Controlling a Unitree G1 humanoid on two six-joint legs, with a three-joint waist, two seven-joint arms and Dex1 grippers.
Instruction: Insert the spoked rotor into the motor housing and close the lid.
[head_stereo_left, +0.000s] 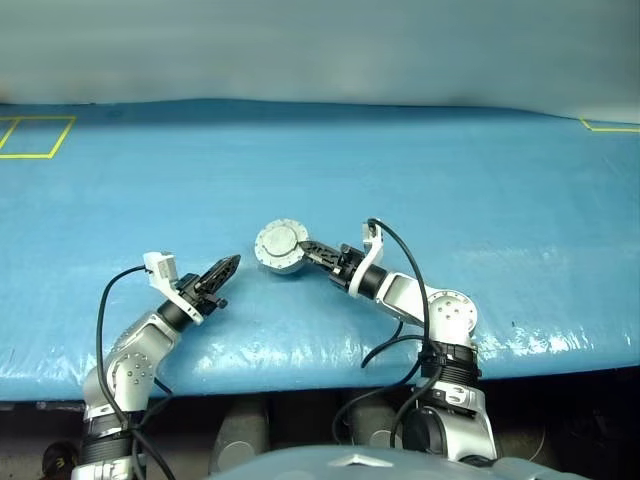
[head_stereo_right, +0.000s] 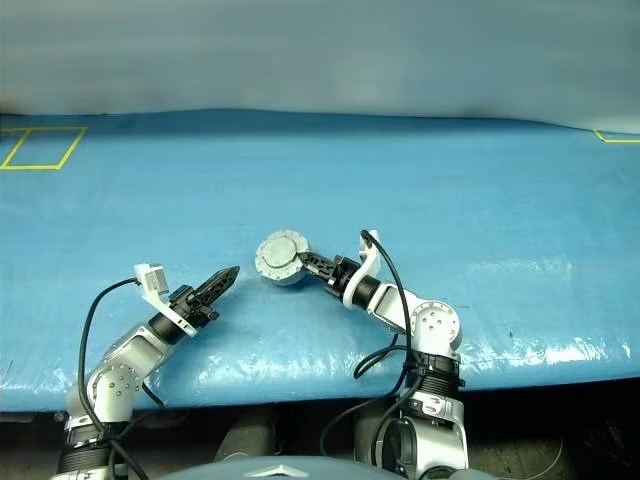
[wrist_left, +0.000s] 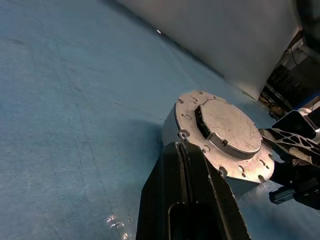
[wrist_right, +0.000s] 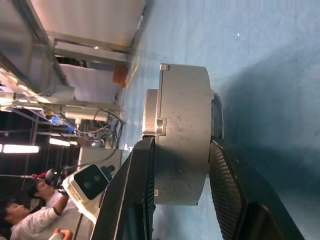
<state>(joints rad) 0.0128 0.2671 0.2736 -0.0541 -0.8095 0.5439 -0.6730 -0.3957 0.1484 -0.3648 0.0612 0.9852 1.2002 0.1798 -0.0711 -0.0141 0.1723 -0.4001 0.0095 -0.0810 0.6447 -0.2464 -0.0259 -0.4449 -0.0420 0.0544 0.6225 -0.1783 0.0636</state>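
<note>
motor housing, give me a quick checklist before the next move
1. Lid shut flat on the motor housing: ok, plain studded face up, no gap seen.
2. Spoked rotor inside: cannot tell, the closed lid hides it.
3. Right gripper holds the housing: ok, one finger on the lid face, the other under the base.
4. Left gripper clear of the housing: ok, it is apart and shut.
5. Housing seated on the blue table: cannot tell, it looks tilted in the right gripper's hold.
</note>
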